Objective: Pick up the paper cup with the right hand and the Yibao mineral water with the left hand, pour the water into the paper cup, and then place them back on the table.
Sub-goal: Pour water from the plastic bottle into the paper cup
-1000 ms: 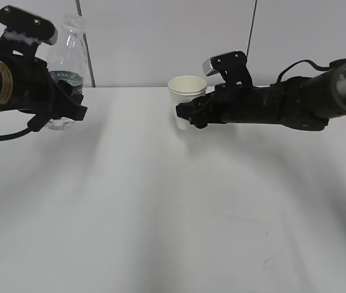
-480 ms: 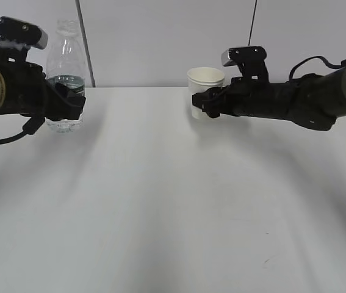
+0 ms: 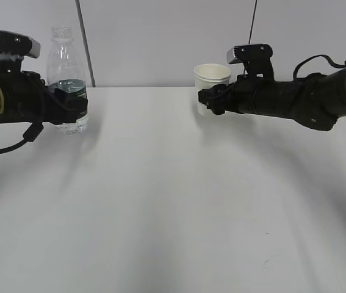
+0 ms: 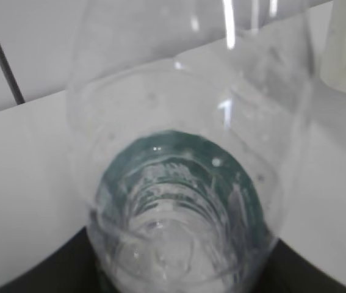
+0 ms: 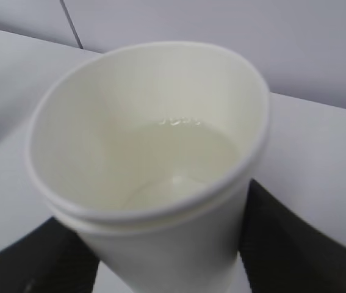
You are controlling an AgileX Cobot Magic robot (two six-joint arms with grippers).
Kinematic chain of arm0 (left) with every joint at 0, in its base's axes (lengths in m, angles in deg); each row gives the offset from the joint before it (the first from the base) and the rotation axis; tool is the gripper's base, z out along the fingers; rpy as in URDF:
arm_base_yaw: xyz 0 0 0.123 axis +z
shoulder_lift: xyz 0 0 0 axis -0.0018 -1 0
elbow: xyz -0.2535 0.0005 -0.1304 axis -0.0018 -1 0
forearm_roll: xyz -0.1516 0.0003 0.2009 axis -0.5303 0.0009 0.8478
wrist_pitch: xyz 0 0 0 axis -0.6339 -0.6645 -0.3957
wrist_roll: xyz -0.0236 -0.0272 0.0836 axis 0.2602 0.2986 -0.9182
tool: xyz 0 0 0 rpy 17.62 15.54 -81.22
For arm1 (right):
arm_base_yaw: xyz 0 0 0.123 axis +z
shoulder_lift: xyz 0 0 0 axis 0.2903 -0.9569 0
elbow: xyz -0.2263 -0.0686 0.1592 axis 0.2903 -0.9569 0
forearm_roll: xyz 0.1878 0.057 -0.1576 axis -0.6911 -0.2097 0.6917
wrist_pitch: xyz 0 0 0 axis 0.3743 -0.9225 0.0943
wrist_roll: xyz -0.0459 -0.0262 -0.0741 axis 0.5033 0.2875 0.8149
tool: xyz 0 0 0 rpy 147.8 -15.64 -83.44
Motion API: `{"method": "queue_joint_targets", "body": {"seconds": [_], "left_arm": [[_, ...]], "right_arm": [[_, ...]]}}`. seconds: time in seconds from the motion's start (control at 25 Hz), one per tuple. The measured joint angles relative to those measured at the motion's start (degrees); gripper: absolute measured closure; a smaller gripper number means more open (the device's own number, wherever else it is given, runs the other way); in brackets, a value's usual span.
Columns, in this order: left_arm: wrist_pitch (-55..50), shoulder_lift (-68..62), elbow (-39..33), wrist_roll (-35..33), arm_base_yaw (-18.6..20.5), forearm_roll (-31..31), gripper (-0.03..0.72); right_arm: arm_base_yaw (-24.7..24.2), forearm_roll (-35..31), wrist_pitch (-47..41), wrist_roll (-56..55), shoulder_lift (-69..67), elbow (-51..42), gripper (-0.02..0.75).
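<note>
The left end effector [image 3: 69,108] grasps the Yibao mineral water [image 3: 67,79] at ten o'clock; the right end effector [image 3: 212,101] clasps the paper cup [image 3: 212,80], water inside, at one o'clock. Lower both level onto the worktop [image 3: 173,201], then release gently.

Right tool [image 3: 204,102] with paper cup [image 3: 212,82] moved right and up in the exterior view, cup now straighter. Left tool [image 3: 78,108] with Yibao mineral water [image 3: 66,74] shifted slightly; bottle went from tilted to upright, bottom now lower, near the bench [image 3: 173,201].
</note>
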Motion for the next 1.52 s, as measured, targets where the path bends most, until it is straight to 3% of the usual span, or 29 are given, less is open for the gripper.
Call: {"method": "queue_joint_targets", "body": {"seconds": [0.68, 1.52], "left_arm": [[16.0, -12.4, 0.1, -22.0, 0.6, -23.7, 0.349], [20.8, -18.2, 0.6, -26.8, 0.6, -26.9, 0.349]], "right_arm": [[-1.0, -8.2, 0.5, 5.4, 0.0, 0.0, 0.242], [-1.2, -11.7, 9.6, 5.5, -4.0, -0.1, 0.242]]}}
